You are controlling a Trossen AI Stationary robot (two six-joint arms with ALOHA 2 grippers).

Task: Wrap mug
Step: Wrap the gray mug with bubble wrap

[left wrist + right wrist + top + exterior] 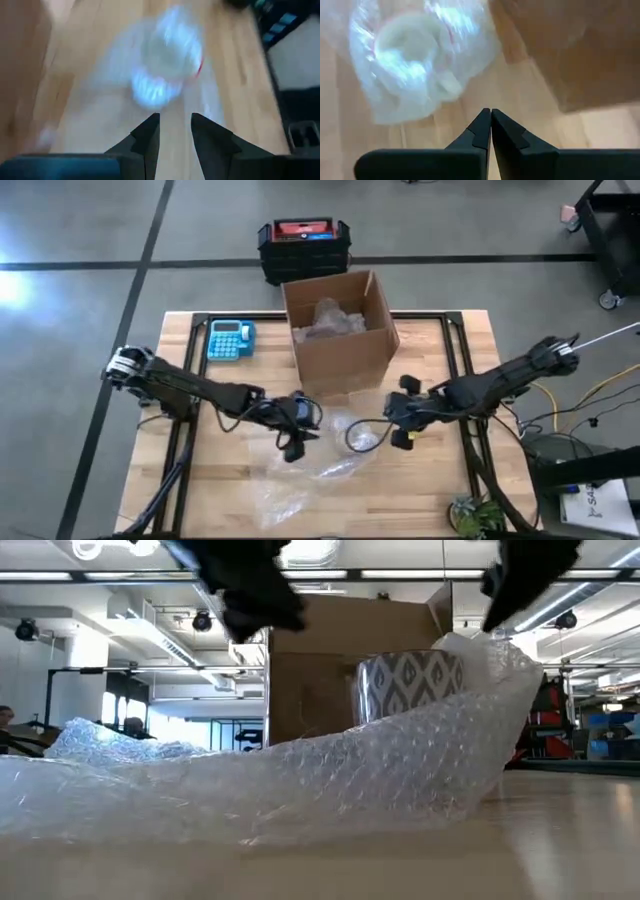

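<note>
The wooden table (210,480) carries an open cardboard box (338,340) at the middle of its far edge, with crumpled wrap inside, and a blue calculator (230,339) near the far left corner. A black and red crate (304,248) stands on the floor beyond the far edge.

A sheet of bubble wrap (310,475) lies across the table's middle and runs toward the near edge. From above it is a faint, glassy patch. The low view shows what that hides: the sheet (300,775) rises in a fold that climbs up one side of the mug (410,680), and the mug bears a grey and white leaf pattern.

The mug (362,435) sits on the wrap at the table's middle, just in front of the box, between the two grippers. It stands upright, its long axis vertical and its mouth facing up. The handle's direction cannot be told.

The left gripper (295,442) hangs just left of the mug, its fingers (147,137) slightly parted and empty. The right gripper (398,432) hangs just right of the mug, its fingers (482,131) pressed together on nothing.
</note>
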